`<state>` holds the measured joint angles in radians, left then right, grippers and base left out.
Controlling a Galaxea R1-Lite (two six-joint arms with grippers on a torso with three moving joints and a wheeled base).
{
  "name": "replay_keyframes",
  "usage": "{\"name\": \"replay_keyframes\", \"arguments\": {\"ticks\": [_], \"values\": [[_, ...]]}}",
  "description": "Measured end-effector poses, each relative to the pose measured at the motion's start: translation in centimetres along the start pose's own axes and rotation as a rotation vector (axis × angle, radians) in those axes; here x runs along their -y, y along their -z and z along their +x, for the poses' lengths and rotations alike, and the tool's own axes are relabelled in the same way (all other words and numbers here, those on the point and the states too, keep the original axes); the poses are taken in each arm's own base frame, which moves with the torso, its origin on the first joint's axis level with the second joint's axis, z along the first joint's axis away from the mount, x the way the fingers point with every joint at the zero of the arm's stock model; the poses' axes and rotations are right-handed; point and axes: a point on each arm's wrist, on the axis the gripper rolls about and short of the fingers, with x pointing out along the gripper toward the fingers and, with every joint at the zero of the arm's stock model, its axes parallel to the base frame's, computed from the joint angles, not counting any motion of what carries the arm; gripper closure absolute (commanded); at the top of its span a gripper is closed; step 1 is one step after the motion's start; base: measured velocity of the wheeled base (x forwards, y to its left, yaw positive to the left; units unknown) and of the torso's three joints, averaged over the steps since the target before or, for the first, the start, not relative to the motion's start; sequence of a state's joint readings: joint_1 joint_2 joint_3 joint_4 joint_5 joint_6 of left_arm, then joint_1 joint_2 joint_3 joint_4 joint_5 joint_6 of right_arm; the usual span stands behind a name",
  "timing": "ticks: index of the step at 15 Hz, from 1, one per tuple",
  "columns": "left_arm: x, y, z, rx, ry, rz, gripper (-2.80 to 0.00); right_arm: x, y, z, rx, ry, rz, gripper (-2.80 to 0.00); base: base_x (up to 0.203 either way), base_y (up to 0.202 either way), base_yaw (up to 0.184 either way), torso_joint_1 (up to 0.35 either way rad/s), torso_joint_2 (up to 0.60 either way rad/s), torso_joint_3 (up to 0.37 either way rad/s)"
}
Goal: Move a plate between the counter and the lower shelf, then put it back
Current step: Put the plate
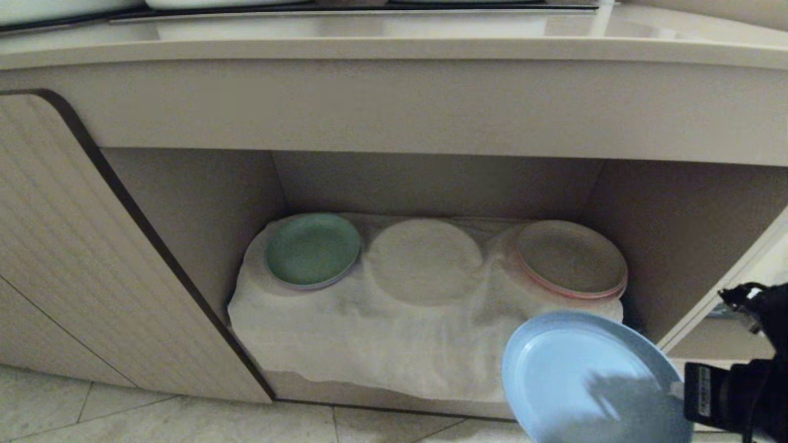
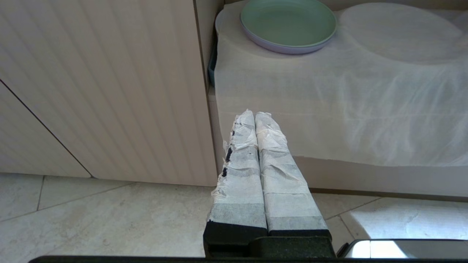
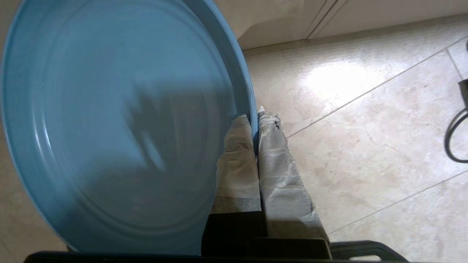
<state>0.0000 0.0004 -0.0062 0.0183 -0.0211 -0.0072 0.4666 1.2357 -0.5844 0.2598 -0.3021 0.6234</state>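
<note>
The right gripper (image 3: 255,118) is clamped on the rim of the round light blue plastic plate (image 1: 578,375), held before the lower shelf (image 1: 394,344). It seems light, stiff, a little slippery; the rim is the best hold.

The left gripper (image 2: 256,117), fingers together, hangs idle.

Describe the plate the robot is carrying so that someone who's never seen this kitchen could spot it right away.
Under the counter is the lower shelf, draped with a white cloth. Just in front of its right end, the right gripper pinches the plate by its rim. It is the only light blue one; the green plate lies on the shelf.
</note>
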Motion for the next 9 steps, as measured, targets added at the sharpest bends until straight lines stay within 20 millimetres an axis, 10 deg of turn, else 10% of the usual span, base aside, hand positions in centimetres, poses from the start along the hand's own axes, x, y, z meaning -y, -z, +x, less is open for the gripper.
{"name": "replay_keyframes", "arguments": {"ticks": [9], "values": [[0.0, 0.0, 0.0, 0.000, 0.000, 0.000, 0.00, 2.7, 2.4, -2.5, -0.010, 0.008, -0.034, 0.00, 0.000, 0.000, 0.000, 0.000, 0.00, 0.000]]}}
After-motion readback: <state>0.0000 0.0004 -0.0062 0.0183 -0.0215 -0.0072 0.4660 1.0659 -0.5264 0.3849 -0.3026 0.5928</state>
